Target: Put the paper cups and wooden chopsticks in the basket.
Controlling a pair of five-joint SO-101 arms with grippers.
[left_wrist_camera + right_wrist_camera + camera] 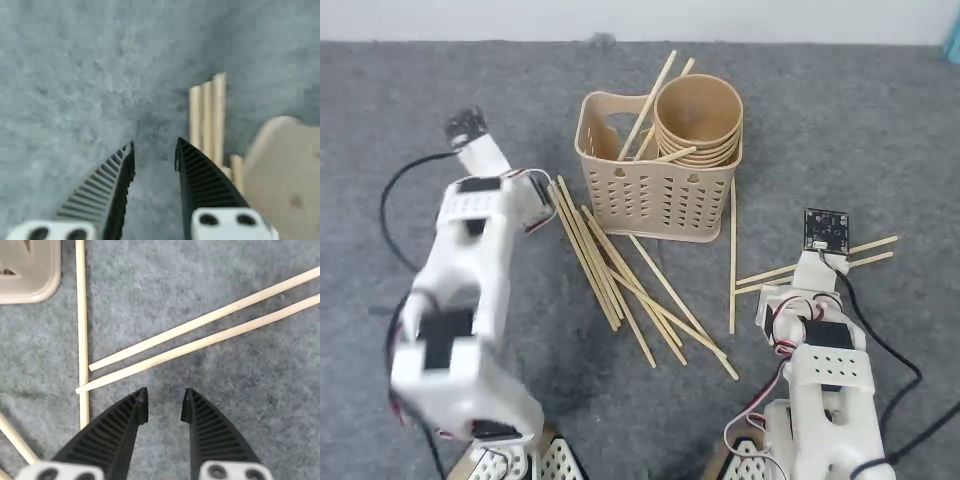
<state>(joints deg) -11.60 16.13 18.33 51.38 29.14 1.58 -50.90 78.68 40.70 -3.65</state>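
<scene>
Left gripper (155, 150) hung part-open and empty over the carpet (75, 75), beside bundled chopsticks (207, 115). Right gripper (165, 399), fingers also parted, gripped nothing, just short of a chopstick pair (200, 337). The basket (650, 205) held stacked paper cups (698, 115) and a few sticks (648, 100); loose chopsticks (620, 280) lay fanned in front.

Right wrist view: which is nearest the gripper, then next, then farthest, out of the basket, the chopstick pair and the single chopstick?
From the right gripper:
1. chopstick pair, just ahead of the fingertips.
2. single chopstick, off to one side.
3. basket, beyond that single chopstick.
</scene>
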